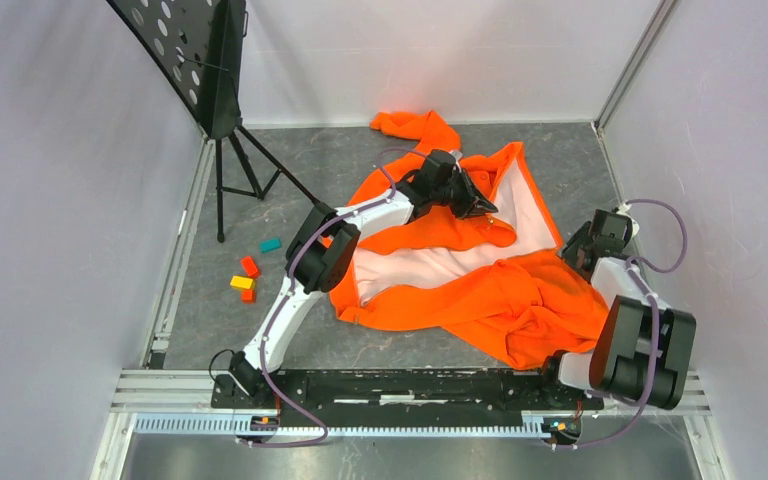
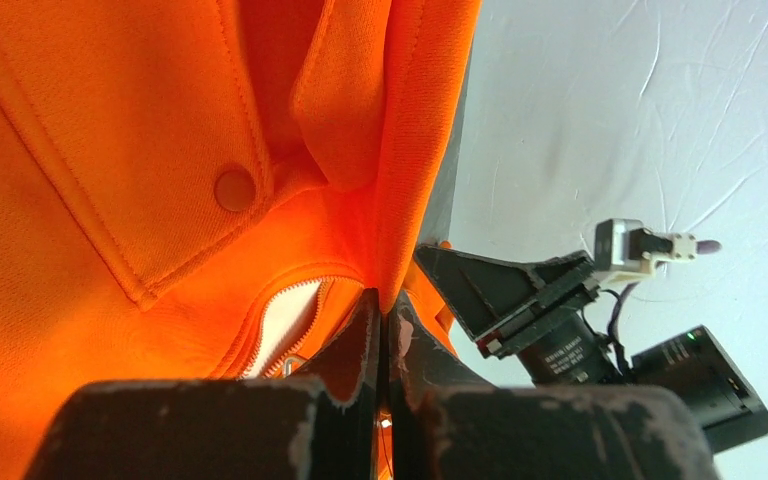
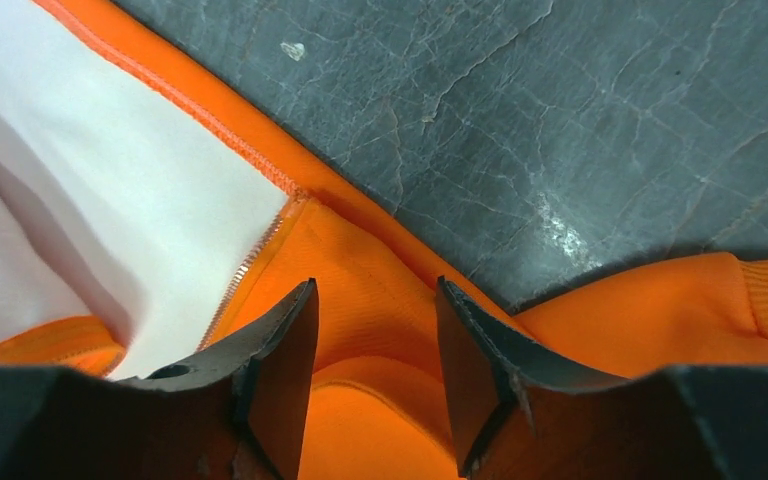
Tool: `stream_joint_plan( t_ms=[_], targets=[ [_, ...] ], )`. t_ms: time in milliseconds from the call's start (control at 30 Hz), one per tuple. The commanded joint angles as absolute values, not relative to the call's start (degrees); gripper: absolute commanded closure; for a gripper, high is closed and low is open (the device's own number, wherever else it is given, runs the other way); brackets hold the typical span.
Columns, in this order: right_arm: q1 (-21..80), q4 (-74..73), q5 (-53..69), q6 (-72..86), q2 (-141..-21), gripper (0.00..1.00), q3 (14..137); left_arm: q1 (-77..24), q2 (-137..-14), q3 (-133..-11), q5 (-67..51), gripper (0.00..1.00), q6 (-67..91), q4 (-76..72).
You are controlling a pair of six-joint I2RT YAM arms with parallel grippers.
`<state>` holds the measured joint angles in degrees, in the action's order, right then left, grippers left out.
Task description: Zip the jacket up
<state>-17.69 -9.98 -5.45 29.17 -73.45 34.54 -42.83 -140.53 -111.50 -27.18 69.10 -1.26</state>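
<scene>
The orange jacket [image 1: 520, 300] lies open on the grey table [image 1: 340, 160], its white lining [image 1: 440, 262] facing up. My left gripper [image 1: 480, 208] is over the jacket's upper middle. In the left wrist view this gripper [image 2: 383, 300] is shut on a hanging orange fabric edge [image 2: 415, 150], beside a snap button [image 2: 234, 188] and a small zipper opening [image 2: 285, 335]. My right gripper [image 1: 578, 248] is at the jacket's right edge. In its own view this gripper [image 3: 375, 290] is open, its jaws standing either side of a raised orange hem fold [image 3: 380, 390], next to zipper teeth [image 3: 250, 265].
A black perforated stand on a tripod [image 1: 210, 70] stands at the back left. Small coloured blocks [image 1: 250, 272] lie on the table left of the jacket. White walls enclose the table on three sides. Bare grey table [image 3: 560, 120] shows beyond the hem.
</scene>
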Motion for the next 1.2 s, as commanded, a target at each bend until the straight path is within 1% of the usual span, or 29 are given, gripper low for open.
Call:
stream_joint_plan(
  t_ms=[0, 133, 300, 467, 567, 733, 933, 1167],
  targets=[
    [-17.7, -4.8, -5.4, 31.5, -77.0, 0.50, 34.2, -42.7, -141.3, -113.6, -28.8, 0.98, 71.2, -3.6],
    [-17.7, -1.6, -4.6, 33.1, -78.4, 0.51, 33.3, -42.7, -141.3, -113.7, -28.8, 0.98, 71.3, -3.7],
    [-16.9, -2.6, -5.9, 33.6, -77.9, 0.51, 34.6, -42.7, -141.5, -113.6, -28.9, 0.98, 71.3, -3.7],
    [-14.6, -6.3, -9.6, 32.1, -75.1, 0.37, 37.3, -42.7, -141.7, -114.2, -29.4, 0.98, 71.3, -4.4],
    [-13.5, -8.3, -11.0, 32.9, -74.5, 0.36, 38.4, -42.7, -142.2, -114.3, -29.6, 0.98, 71.7, -4.4],
    [-12.8, -9.6, -11.2, 37.9, -76.7, 0.46, 39.1, -42.7, -142.7, -114.3, -30.1, 0.98, 72.8, -4.8],
    [-12.8, -9.8, -12.9, 44.9, -79.9, 0.48, 39.2, -42.7, -142.3, -114.3, -30.1, 0.98, 72.6, -5.0],
    [-12.8, -9.1, -12.7, 49.0, -85.2, 0.54, 39.8, -42.7, -142.5, -114.3, -30.1, 0.98, 72.9, -5.0]
  ],
)
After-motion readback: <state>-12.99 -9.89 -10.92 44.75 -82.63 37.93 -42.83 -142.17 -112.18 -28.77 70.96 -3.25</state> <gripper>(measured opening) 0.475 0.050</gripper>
